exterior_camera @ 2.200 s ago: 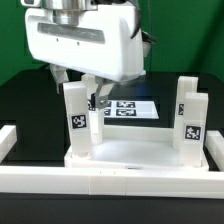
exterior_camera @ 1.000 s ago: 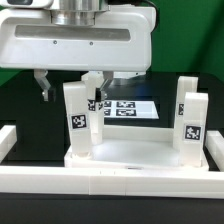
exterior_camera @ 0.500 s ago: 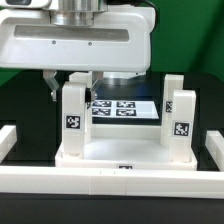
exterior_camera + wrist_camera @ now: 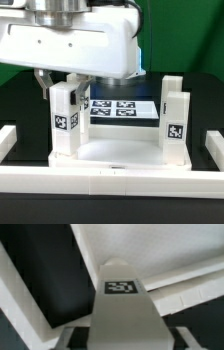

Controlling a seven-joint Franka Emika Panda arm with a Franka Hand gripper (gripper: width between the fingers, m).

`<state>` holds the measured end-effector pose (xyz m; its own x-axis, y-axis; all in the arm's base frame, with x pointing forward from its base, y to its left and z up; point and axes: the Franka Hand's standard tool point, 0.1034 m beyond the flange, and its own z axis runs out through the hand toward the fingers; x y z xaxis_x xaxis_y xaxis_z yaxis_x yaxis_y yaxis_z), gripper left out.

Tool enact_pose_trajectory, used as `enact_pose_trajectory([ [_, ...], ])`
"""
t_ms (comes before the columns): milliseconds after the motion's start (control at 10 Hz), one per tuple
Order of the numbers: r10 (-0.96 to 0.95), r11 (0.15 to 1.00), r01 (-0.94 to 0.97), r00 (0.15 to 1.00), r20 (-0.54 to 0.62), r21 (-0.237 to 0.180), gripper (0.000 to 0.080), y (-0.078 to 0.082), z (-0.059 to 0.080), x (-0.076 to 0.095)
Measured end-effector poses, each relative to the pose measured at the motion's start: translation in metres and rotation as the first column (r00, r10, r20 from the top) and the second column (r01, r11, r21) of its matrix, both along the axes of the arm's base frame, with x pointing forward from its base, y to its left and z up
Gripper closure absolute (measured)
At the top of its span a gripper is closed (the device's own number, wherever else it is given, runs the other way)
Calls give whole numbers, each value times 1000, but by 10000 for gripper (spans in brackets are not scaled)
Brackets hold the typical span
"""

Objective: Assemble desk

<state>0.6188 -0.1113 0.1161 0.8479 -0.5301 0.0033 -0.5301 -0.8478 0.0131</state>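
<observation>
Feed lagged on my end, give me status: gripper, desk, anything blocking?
Gripper shut on upright leg at the exterior view's left. Desk panel holds that leg and three other legs. Marker board behind, apart. Nothing blocking.

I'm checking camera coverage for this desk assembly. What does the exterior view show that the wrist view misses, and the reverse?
Only the exterior view shows the other three upright white square legs, the flat white marker board behind, and the long white rail in front. Only the wrist view shows the gripped leg close up, seen from above. Both show the gripped white square tagged leg and the white rimmed desk panel.
</observation>
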Motion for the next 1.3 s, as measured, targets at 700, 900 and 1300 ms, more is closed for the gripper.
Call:
enact_pose_trajectory([
  [700, -602, 798, 602, 798, -12, 25, 506, -5, -1, -1],
  [900, -736, 676, 736, 676, -13, 25, 506, -1, -1, 0],
  [1300, -778, 628, 778, 628, -14, 23, 483, 1, -1, 1],
])
